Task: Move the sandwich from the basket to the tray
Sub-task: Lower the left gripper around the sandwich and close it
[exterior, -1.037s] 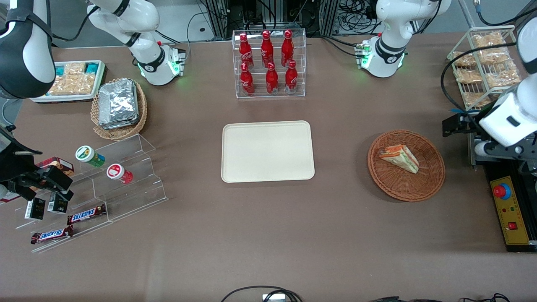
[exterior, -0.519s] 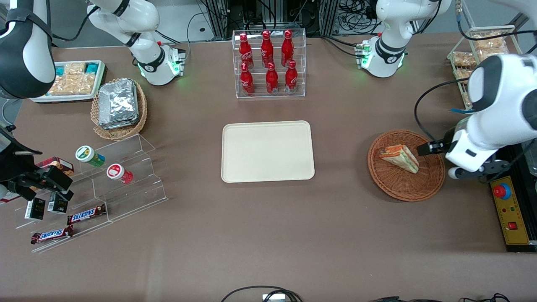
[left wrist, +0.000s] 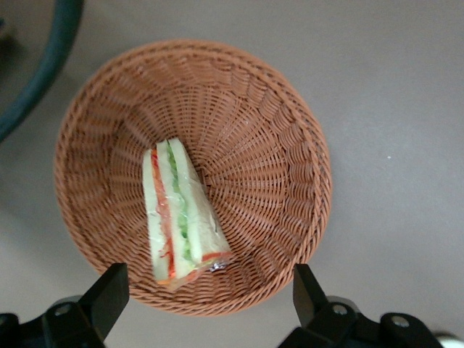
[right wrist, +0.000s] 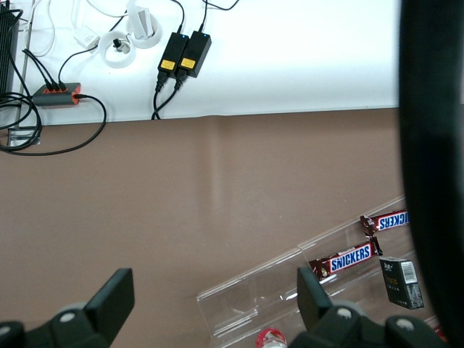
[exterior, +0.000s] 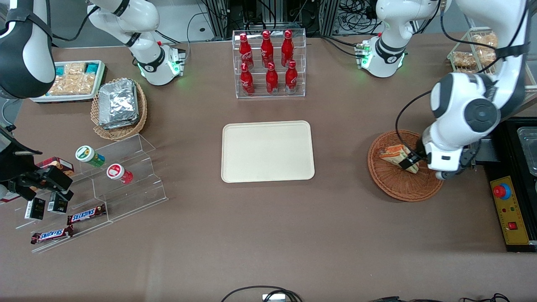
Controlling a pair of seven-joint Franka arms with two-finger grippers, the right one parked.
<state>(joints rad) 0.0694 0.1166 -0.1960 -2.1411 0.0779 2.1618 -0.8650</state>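
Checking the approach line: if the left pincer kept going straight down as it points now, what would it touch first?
Probably the sandwich in the basket; the open pincer hangs above it.

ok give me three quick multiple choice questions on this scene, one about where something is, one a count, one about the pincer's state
1. Where is the sandwich?
A. on the tray
B. in the reddish-brown basket
C. on the bare table

2. How many red bottles stand in the clear rack?
A. four
B. six
C. eight

3. What state is the left arm's pincer in?
A. open above the basket, holding nothing
B. shut on the sandwich
C. shut on a bottle

Answers:
1. B: the sandwich lies inside the basket, while the tray has nothing on it.
2. B: the red bottles stand in two rows of three in the rack.
3. A: the wrist view shows the pincer with its fingers wide apart over the basket, the sandwich untouched.
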